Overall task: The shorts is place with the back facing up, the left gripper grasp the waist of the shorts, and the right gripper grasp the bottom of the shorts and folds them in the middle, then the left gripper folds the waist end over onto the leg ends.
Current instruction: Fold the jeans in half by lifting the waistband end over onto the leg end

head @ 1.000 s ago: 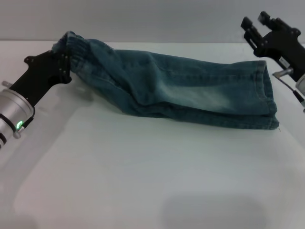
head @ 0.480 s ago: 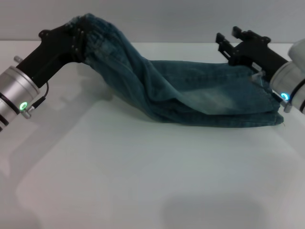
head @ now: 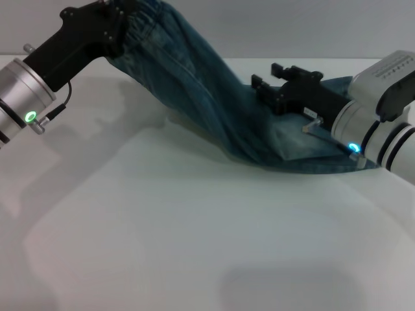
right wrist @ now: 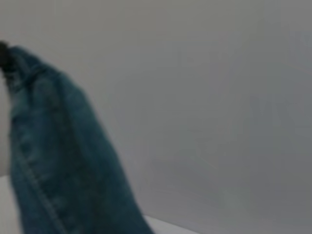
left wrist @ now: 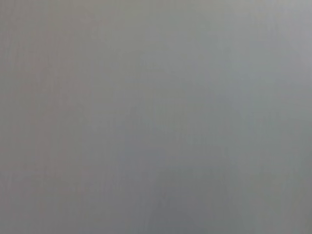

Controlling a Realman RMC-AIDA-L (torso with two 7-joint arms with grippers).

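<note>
The blue-green denim shorts (head: 214, 103) are folded lengthwise and stretch from high at the back left down to the white table (head: 194, 246). My left gripper (head: 120, 14) is shut on the gathered waist (head: 139, 19) and holds it up in the air. The leg half lies flat on the table, and the leg ends (head: 324, 167) are mostly hidden under my right arm. My right gripper (head: 269, 78) stands open just over the leg half, near the middle of the shorts. The right wrist view shows the raised shorts (right wrist: 58, 156) hanging. The left wrist view shows only plain grey.
A grey wall (head: 292, 26) runs behind the table's far edge. The white right forearm (head: 382, 123) with a blue light lies across the right end of the shorts.
My left gripper has lifted the waist higher and carried it to the right. My right arm has come in from the far right to above the shorts' leg half.
</note>
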